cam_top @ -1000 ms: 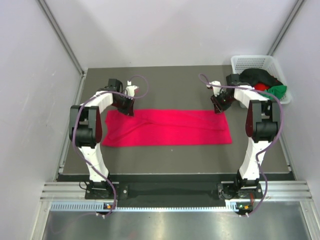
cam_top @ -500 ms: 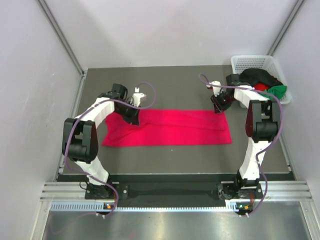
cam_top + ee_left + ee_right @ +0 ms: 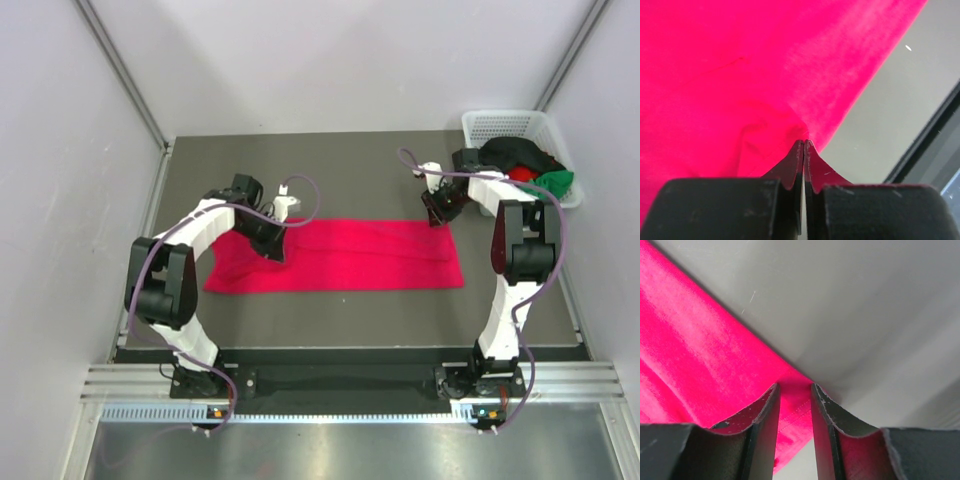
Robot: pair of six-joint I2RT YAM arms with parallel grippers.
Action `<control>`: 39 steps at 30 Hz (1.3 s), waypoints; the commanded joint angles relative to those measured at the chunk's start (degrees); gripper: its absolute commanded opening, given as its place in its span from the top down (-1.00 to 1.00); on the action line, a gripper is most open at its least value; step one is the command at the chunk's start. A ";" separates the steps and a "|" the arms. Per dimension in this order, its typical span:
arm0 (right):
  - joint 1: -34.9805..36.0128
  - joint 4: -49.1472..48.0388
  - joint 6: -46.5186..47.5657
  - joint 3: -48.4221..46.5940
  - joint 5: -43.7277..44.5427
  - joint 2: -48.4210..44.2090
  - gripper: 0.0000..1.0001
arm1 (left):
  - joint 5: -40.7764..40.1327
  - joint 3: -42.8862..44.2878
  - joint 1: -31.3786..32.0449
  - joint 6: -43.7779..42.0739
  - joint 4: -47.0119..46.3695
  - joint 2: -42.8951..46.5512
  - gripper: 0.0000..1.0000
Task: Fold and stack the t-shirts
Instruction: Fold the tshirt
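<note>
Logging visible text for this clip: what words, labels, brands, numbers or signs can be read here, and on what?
None can be read in any view.
crimson-pink t-shirt: plain cloth, with no print or tag showing.
white basket: no label visible.
arm bases: any markings are too small to read.

I see crimson-pink t-shirt [image 3: 740, 75] under left gripper [image 3: 804, 146]: soft matt cloth, fine fuzzy nap, faint creases nr tips. Its fingers [image 3: 785, 170]: matt black plastic, lightly scuffed. On right gripper [image 3: 795, 390], fingers [image 3: 762, 410] same plastic w/ pale scratches, dust specks. Stitched hem shows betw them. Table [image 3: 865, 315] ahead of rt tips: smooth grey, dull sheen.
</note>
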State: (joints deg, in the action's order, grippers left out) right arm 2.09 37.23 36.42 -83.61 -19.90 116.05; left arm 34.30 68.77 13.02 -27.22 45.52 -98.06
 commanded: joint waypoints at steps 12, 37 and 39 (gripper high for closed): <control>0.73 -0.32 0.14 0.03 -1.02 -1.18 0.37 | -5.70 4.95 0.53 -0.65 1.18 8.24 -0.16; 0.55 -3.04 -3.11 1.53 -2.07 -5.66 0.26 | -21.56 16.40 -17.50 5.86 -6.76 -9.08 -0.03; 0.64 -2.61 -3.11 0.65 -2.16 -5.48 0.26 | -22.17 14.90 -17.59 6.22 -6.76 -9.08 -0.03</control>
State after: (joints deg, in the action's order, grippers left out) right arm 2.11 35.97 33.82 -81.78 -20.67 113.32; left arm 12.86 85.34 -4.84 -22.26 38.98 -108.27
